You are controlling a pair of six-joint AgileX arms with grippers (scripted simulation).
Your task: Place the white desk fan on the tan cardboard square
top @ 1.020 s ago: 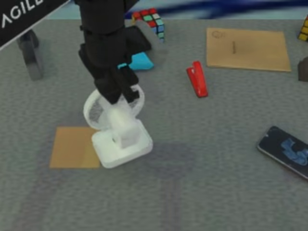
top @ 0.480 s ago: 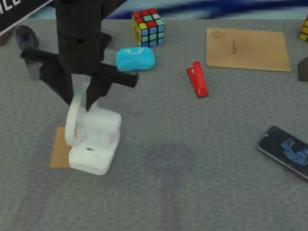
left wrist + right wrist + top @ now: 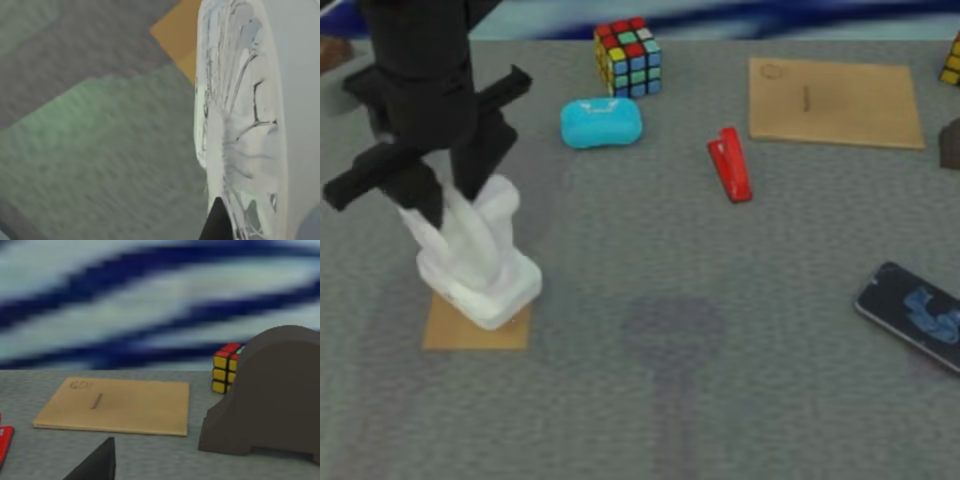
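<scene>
The white desk fan [image 3: 480, 270] stands tilted at the table's left, its rounded base [image 3: 495, 290] over the upper part of the tan cardboard square [image 3: 470, 330]. I cannot tell whether the base rests on the square or hangs just above it. My left gripper [image 3: 450, 195] comes down from above and is shut on the fan's grille head. In the left wrist view the fan fills the right part of the picture, with a corner of the square [image 3: 182, 30] behind it. My right arm is parked outside the top view.
At the back lie a colour cube [image 3: 628, 55], a blue soap-like block [image 3: 601, 122], a red stapler [image 3: 731, 163] and a larger pale tan board [image 3: 835, 100]. A dark phone [image 3: 912, 315] lies at the right. A brown block [image 3: 270, 395] stands near the right edge.
My left gripper has carried the fan leftward, from beside the square's right edge to over the square. The fan has turned as it moved, and the blue block has come fully into view.
</scene>
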